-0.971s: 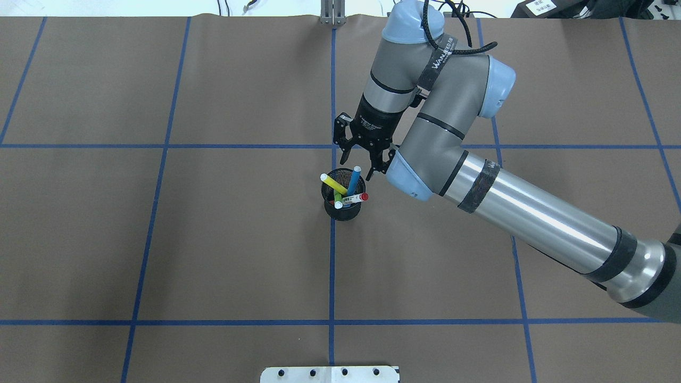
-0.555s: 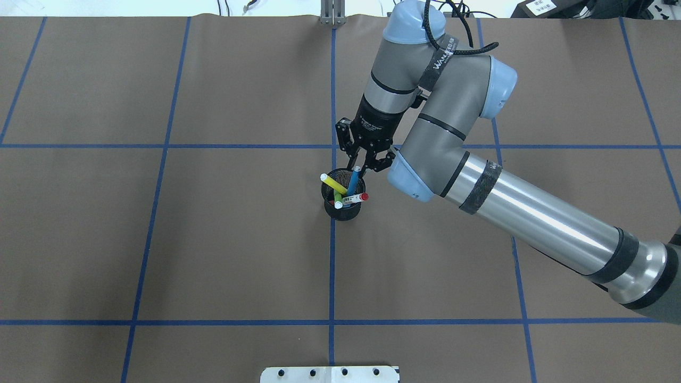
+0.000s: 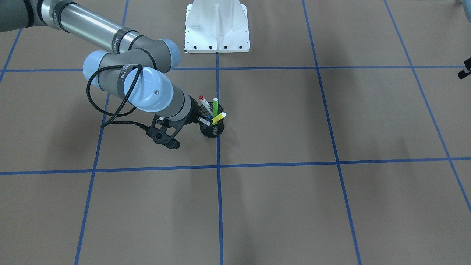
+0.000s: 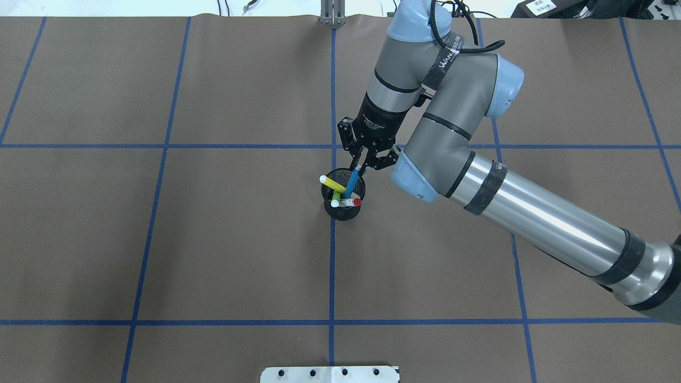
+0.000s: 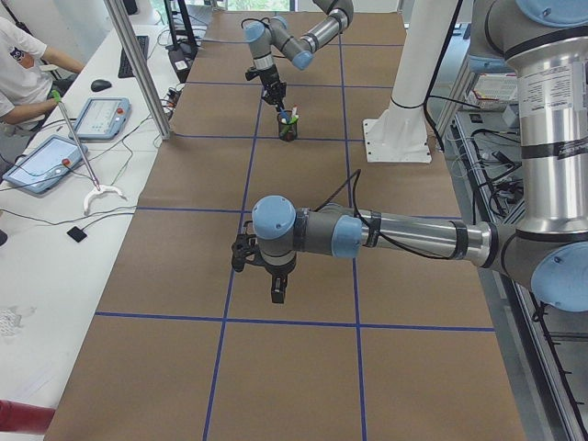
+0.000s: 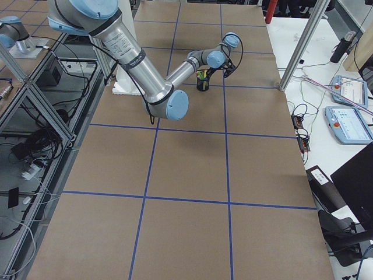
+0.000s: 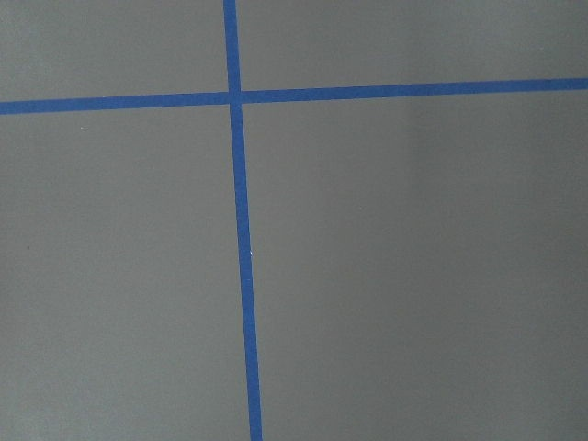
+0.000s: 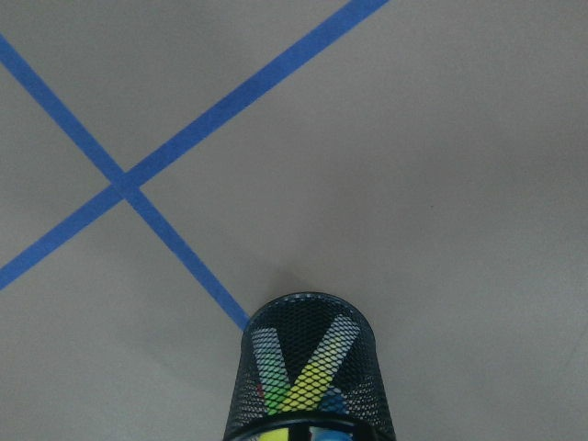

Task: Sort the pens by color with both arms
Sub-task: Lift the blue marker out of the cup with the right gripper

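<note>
Pinching the blue pen's [image 4: 351, 182] top, the right pincer [image 4: 359, 166] is narrowed on it just above the cup [image 4: 343, 214]; the pen's lower end stands inside, leaning. Left pincer [image 5: 274, 276] over the desk [image 4: 213, 239]: spread unclear.

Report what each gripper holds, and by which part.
The right gripper pinches the slim blue marker pen by its upper end; its lower part stands in the black wire-mesh cup. The left gripper: nothing.

Black strap [image 4: 446, 55], white lettering starting "WAN", rest unclear
</note>
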